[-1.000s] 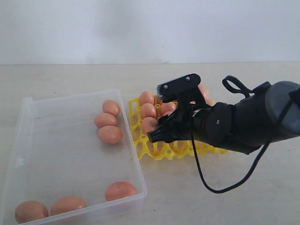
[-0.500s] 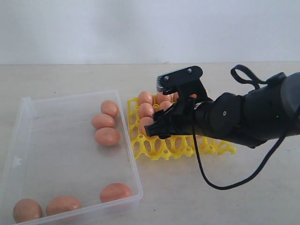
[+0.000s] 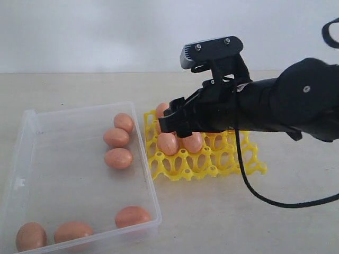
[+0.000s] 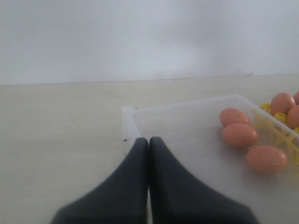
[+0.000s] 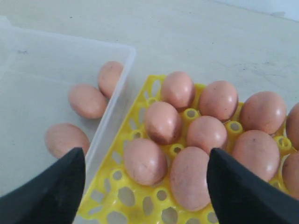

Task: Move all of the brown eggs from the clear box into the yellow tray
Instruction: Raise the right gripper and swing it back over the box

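Observation:
Several brown eggs (image 3: pixel 118 157) lie in the clear box (image 3: pixel 32 159) on the left: three along its far right wall, three at its near end. More eggs (image 5: pixel 145 161) sit in cups of the yellow tray (image 3: pixel 212 165), right of the box. My right gripper (image 3: pixel 172 117) hangs open above the tray's left part with nothing between its fingers (image 5: pixel 46 191); in its wrist view the right gripper (image 5: pixel 145 154) spans two seated eggs. Shut and empty, my left gripper (image 4: pixel 148 140) points at a corner of the clear box (image 4: pixel 128 114). It does not show in the exterior view.
The box and tray rest on a pale tabletop (image 3: pixel 254 211) with a white wall behind. The near row of tray cups (image 5: pixel 140 198) holds no eggs. A black cable (image 3: pixel 275 203) hangs in a loop from the right arm over the table.
My right gripper has let go of an egg in the tray's left side and lifted up and away from it, jaws apart. The egg stays seated in its cup.

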Action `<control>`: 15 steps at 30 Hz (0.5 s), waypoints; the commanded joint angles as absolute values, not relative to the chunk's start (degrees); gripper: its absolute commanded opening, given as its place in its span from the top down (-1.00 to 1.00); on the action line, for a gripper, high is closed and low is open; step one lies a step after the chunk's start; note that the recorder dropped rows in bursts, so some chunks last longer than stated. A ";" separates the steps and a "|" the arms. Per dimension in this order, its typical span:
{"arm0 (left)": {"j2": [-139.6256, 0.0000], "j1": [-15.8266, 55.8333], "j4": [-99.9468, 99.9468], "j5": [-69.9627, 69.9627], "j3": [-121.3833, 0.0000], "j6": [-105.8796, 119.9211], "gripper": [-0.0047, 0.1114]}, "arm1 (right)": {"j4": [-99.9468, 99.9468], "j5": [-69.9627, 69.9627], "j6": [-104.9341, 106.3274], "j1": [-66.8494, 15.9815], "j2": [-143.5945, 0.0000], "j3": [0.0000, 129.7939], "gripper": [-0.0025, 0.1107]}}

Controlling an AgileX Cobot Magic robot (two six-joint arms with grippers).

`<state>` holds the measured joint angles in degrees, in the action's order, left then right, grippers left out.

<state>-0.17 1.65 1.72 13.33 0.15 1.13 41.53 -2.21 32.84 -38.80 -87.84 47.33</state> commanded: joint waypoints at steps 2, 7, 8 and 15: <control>0.00 1.88 2.03 13.26 0.00 1.16 0.99 | 41.58 2.61 32.86 -39.12 -84.62 48.00 -0.07; 0.00 1.88 2.03 13.26 0.00 1.16 0.99 | 40.09 7.58 33.10 -42.70 -84.66 53.78 -0.02; 0.00 1.88 2.03 13.26 0.00 1.16 0.99 | 39.67 8.56 33.10 -43.77 -85.00 55.38 -0.02; 0.00 1.88 2.03 13.26 0.00 1.16 0.99 | 28.92 26.18 30.88 -50.99 -92.69 68.19 -0.02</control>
